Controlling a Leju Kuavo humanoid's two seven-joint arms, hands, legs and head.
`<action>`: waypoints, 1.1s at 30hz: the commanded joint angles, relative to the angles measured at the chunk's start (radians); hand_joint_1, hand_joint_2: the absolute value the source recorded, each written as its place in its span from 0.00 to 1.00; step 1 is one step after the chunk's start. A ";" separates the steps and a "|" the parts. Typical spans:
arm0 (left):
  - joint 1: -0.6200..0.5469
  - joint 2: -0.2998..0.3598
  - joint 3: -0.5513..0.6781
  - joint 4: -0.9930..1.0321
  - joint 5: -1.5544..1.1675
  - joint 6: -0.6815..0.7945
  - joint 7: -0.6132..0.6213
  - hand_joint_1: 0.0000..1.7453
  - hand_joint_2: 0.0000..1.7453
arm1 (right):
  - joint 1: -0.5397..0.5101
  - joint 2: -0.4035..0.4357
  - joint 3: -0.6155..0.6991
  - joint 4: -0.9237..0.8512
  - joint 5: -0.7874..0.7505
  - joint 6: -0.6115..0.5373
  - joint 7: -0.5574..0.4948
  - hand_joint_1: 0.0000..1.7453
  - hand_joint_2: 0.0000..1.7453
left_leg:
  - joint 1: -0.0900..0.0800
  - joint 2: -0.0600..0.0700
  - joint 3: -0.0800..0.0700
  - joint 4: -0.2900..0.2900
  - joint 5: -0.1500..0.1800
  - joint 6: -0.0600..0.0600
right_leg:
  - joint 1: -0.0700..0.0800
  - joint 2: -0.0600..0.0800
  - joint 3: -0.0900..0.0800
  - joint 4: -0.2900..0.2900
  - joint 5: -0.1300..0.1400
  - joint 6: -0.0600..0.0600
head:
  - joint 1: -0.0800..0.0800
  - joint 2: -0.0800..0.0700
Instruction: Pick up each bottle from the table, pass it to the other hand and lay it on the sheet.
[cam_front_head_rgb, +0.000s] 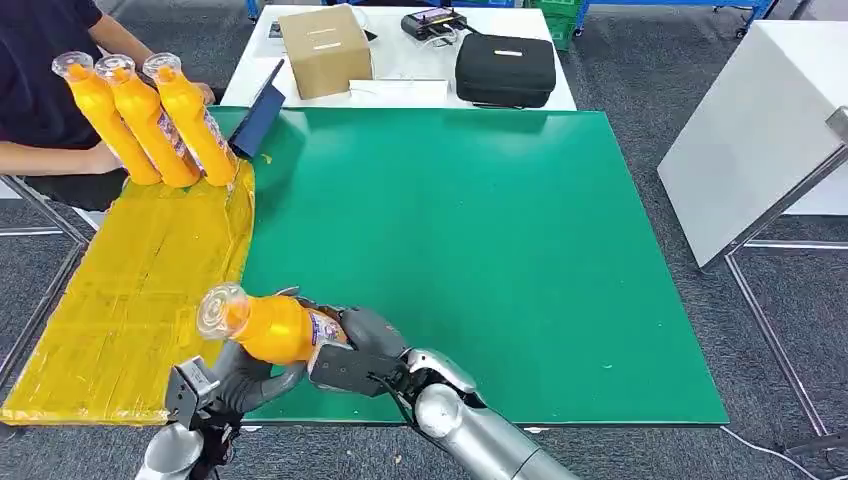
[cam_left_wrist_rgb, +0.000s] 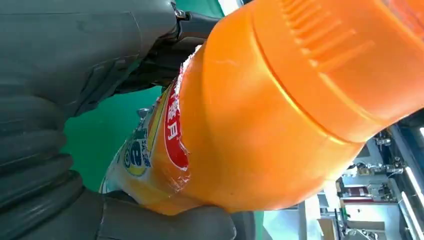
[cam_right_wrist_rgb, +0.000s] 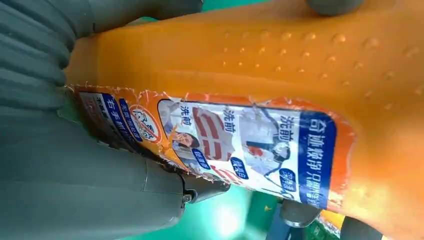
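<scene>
Both hands on one orange bottle (cam_front_head_rgb: 268, 326) above the table's (cam_front_head_rgb: 500, 260) near edge, beside the yellow sheet (cam_front_head_rgb: 130, 300): right hand (cam_front_head_rgb: 355, 350) grasping the labelled base, left hand (cam_front_head_rgb: 245, 375) cupped beneath. Left wrist: smooth, rigid plastic, probably slippery. Right wrist: peeling label (cam_right_wrist_rgb: 240, 145), dimpled body; best gripped mid-body.

Chinese print on the bottle label
The orange plastic bottle (cam_right_wrist_rgb: 280, 65) carries a torn paper label (cam_right_wrist_rgb: 225, 145) reading 洗前 three times, blue on white.
</scene>
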 joint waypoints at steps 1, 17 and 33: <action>0.007 -0.024 0.028 0.014 -0.024 0.046 0.007 1.00 1.00 | -0.053 -0.031 0.009 0.021 0.009 -0.031 -0.006 1.00 1.00 | 0.001 0.001 0.007 0.001 -0.005 -0.002 | 0.001 0.005 0.008 0.000 -0.004 -0.002 | 0.000 0.000; -0.014 -0.056 0.366 -0.054 -0.537 0.720 -0.075 1.00 1.00 | 0.074 -0.259 -0.168 -0.380 0.061 -0.044 0.015 0.00 0.00 | 0.001 -0.001 0.005 0.001 -0.003 -0.001 | 0.000 0.002 0.005 -0.001 -0.003 -0.001 | 0.000 0.000; -0.198 0.114 0.236 0.422 -1.374 0.914 0.424 1.00 1.00 | 0.091 -0.434 -0.289 -0.515 0.017 0.034 -0.013 0.00 0.00 | -0.001 -0.002 0.005 -0.001 -0.002 -0.002 | -0.001 0.001 0.005 -0.001 -0.002 -0.001 | -0.001 0.000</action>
